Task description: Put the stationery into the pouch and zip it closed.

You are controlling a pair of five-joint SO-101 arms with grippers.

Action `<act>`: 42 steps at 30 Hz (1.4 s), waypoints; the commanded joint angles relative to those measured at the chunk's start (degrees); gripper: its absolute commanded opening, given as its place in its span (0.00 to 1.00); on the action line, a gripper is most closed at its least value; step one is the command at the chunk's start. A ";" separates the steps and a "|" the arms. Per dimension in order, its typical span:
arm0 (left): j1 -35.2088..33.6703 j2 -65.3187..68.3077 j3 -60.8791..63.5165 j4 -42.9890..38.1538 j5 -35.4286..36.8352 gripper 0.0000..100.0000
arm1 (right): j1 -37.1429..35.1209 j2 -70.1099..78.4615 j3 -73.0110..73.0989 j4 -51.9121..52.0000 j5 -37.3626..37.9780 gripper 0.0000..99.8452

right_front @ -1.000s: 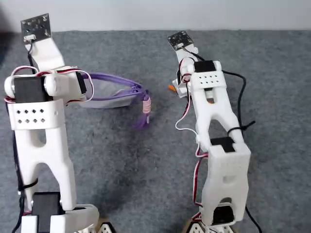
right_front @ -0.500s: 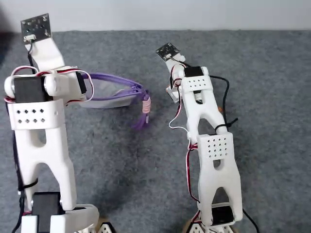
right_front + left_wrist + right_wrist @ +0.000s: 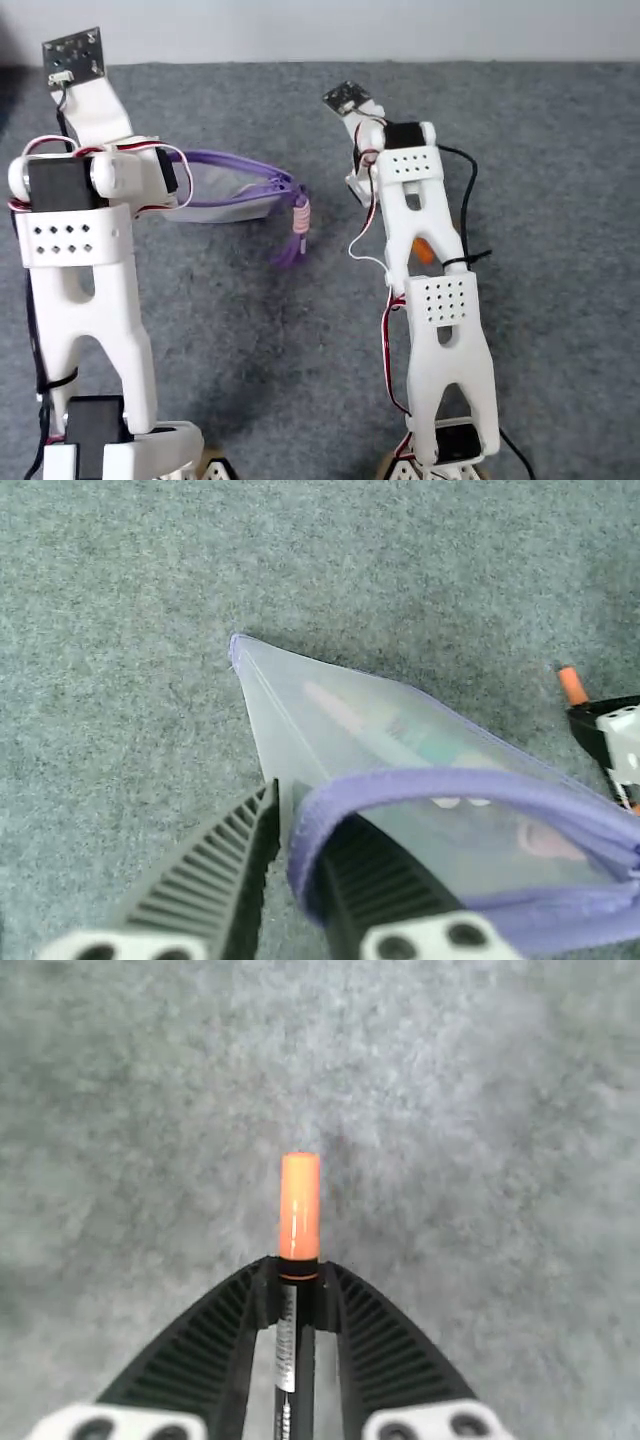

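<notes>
A translucent pouch point(image 3: 225, 197) with a purple zipper rim point(image 3: 480, 790) and a tassel point(image 3: 298, 232) lies at the back left of the grey carpet. Several stationery items show through its wall point(image 3: 390, 735). My left gripper point(image 3: 296, 808) is shut on the pouch's rim at its open end. My right gripper point(image 3: 298, 1276) is shut on a pen with an orange cap point(image 3: 299, 1205) and a dark barrel, held down at the carpet. The left wrist view shows the cap point(image 3: 572, 685) just beyond the pouch's far end. From above, the right gripper point(image 3: 360, 188) sits right of the tassel.
Grey carpet point(image 3: 560, 150) covers the table up to a pale wall at the back. The left arm's white links point(image 3: 75, 250) stand over the front left. The right arm point(image 3: 440, 310) and its cables span the middle right. Open carpet lies between the arms.
The right arm has swung its forearm to the left and come down and shut its gripper on the pen. The left arm and the pouch have kept still.
</notes>
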 commanded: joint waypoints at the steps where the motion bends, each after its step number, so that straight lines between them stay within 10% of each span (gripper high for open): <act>1: 0.09 -0.44 -0.22 1.05 0.35 0.01 | -0.75 -1.10 -10.99 8.31 -3.16 0.01; 11: 0.09 -0.88 4.44 0.97 0.35 0.01 | -0.57 -7.34 -19.52 14.11 -8.00 0.01; 30: 0.53 -0.44 4.62 0.97 0.53 0.01 | -12.53 -62.64 34.29 13.76 -23.21 0.01; 42: 0.53 -0.44 4.62 0.97 0.53 0.01 | -25.19 -80.66 42.20 4.62 -37.71 0.01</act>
